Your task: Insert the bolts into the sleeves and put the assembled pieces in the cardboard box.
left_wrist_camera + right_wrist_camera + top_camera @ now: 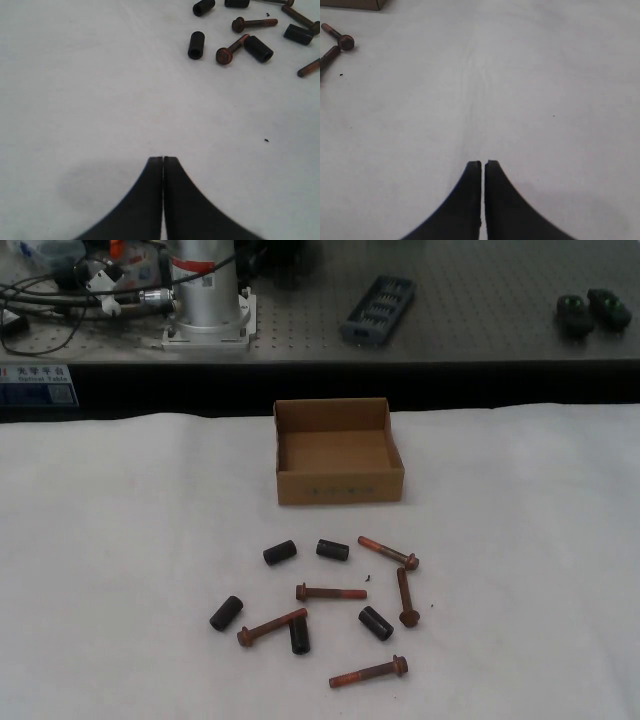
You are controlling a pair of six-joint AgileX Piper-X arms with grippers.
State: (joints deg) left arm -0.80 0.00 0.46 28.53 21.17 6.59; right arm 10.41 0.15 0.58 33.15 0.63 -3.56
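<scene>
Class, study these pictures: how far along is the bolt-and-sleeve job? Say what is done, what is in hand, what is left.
Done: nothing; the cardboard box looks empty. In hand: nothing; the left gripper and right gripper are both shut, holding nothing. Left: all five bolts and five sleeves lie loose and unjoined near the box.

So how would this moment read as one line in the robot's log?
bolts: five loose | sleeves: five loose, unfilled | cardboard box: no pieces yet | left end effector: shut | right end effector: shut
</scene>
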